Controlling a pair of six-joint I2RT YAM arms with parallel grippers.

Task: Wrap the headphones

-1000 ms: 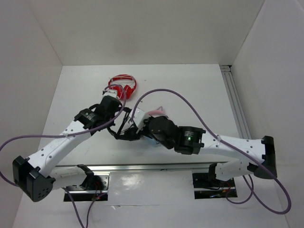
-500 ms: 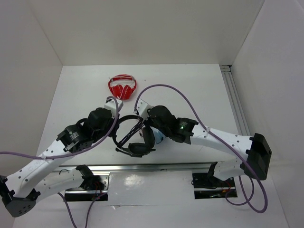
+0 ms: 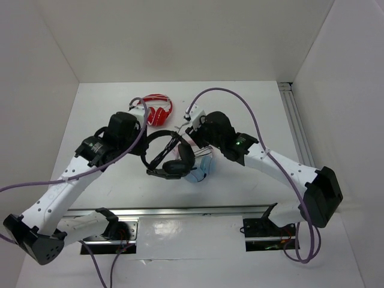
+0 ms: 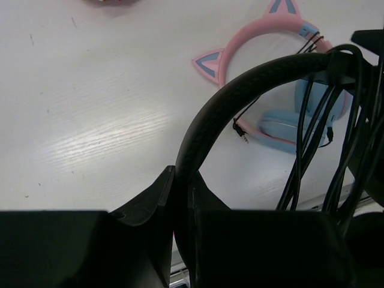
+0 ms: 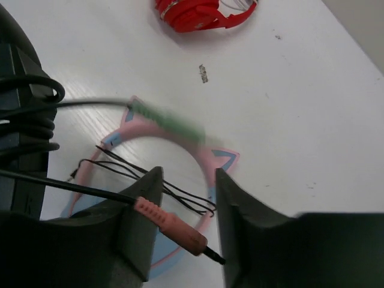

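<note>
Top external: both arms have swung farther up the table (image 3: 252, 108) and the left one carries the headphones (image 3: 178, 167), raised above the cat-ear pair. Left wrist: the left pincer (image 4: 180, 186) is clenched on the headband, and the cable (image 4: 351, 132) is looped over it. Right wrist: the right pincer (image 5: 187, 180) has just spread. The pink plug (image 5: 171, 225) lies loose between its fingers, so the winding looks nearly done.

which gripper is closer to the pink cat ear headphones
Right. The right gripper hangs right over the cat-ear headphones, jaws apart; the left gripper sits off to their side, shut on the headband of the black headphones.
</note>
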